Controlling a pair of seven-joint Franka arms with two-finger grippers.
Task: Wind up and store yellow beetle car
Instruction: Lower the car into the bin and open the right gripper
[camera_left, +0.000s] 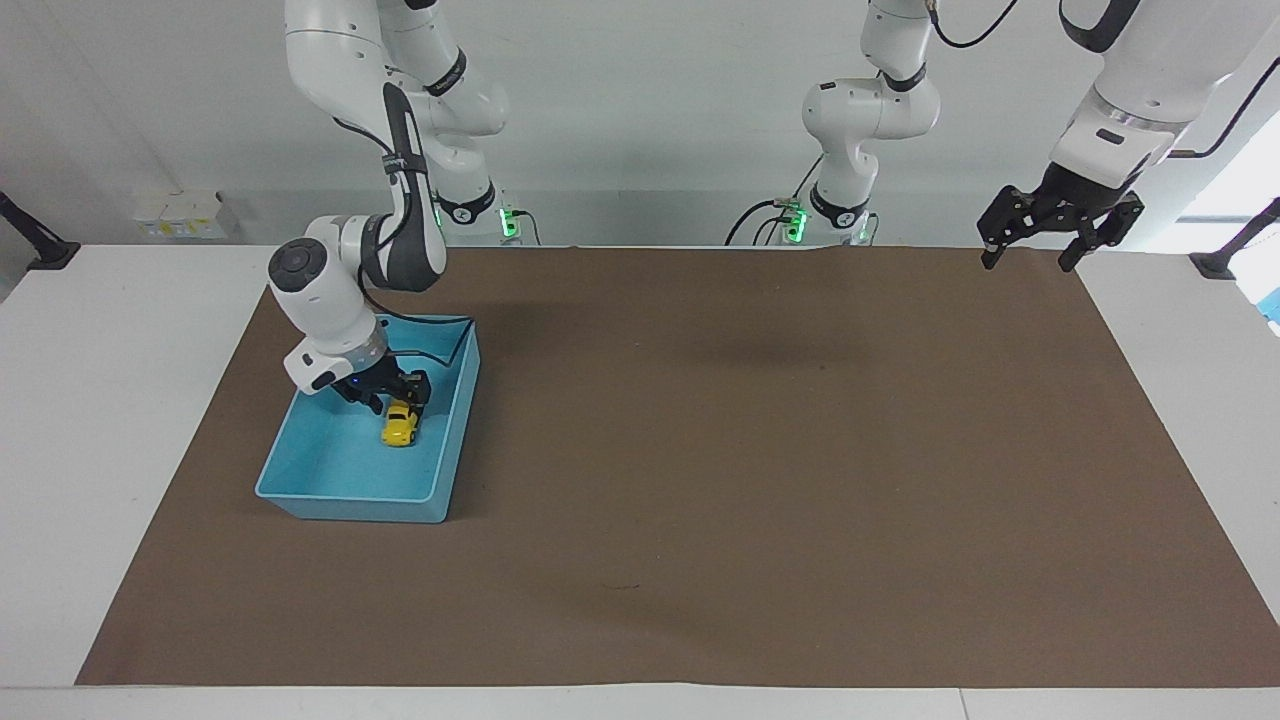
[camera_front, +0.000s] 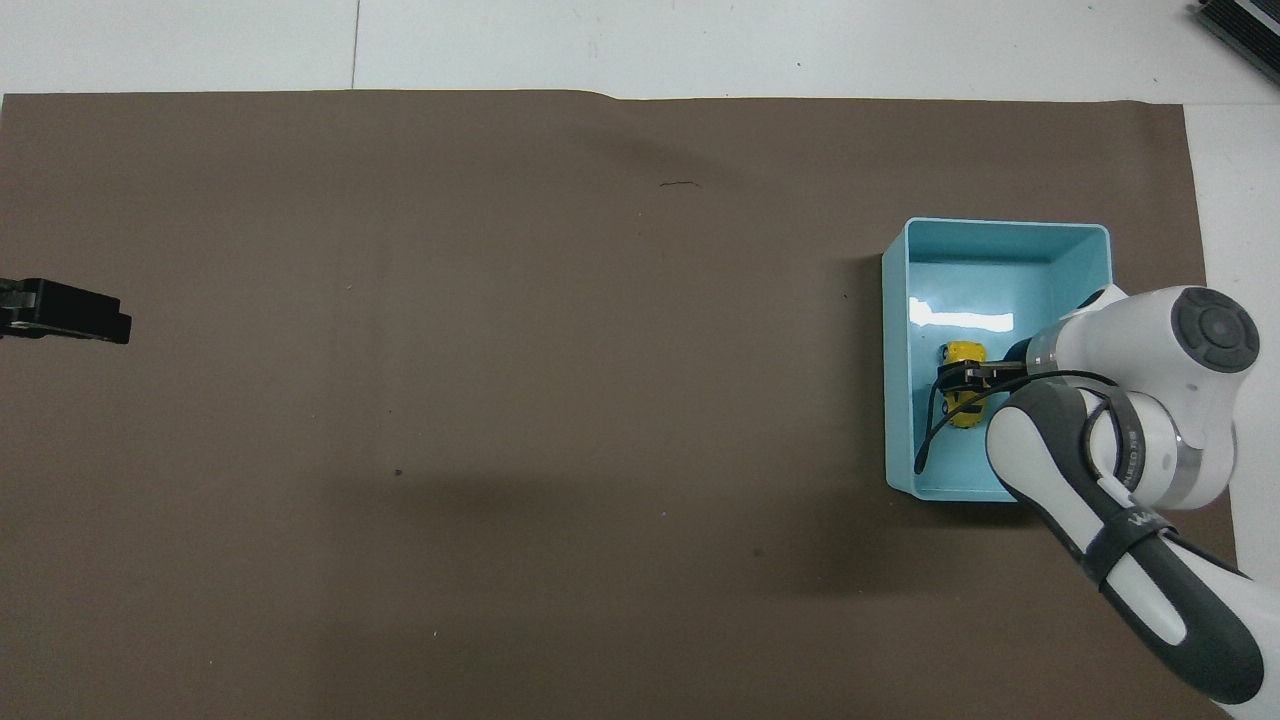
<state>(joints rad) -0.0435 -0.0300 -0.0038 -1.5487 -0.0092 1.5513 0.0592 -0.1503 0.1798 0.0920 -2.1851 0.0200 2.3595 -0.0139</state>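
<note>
The yellow beetle car (camera_left: 400, 430) lies on the floor of the blue bin (camera_left: 345, 494), toward the bin's side that is nearer to the middle of the mat. My right gripper (camera_left: 397, 403) hangs low inside the bin, right over the car's middle, with its fingers spread open on either side of it. In the overhead view the right gripper (camera_front: 966, 379) crosses the middle of the car (camera_front: 963, 352), inside the bin (camera_front: 1000, 228). My left gripper (camera_left: 1028, 262) waits open in the air over the mat's corner at the left arm's end; just its tip (camera_front: 70, 312) shows in the overhead view.
A brown mat (camera_left: 700, 450) covers most of the white table. The bin stands on it at the right arm's end. A black cable (camera_front: 930, 440) from the right wrist loops down inside the bin.
</note>
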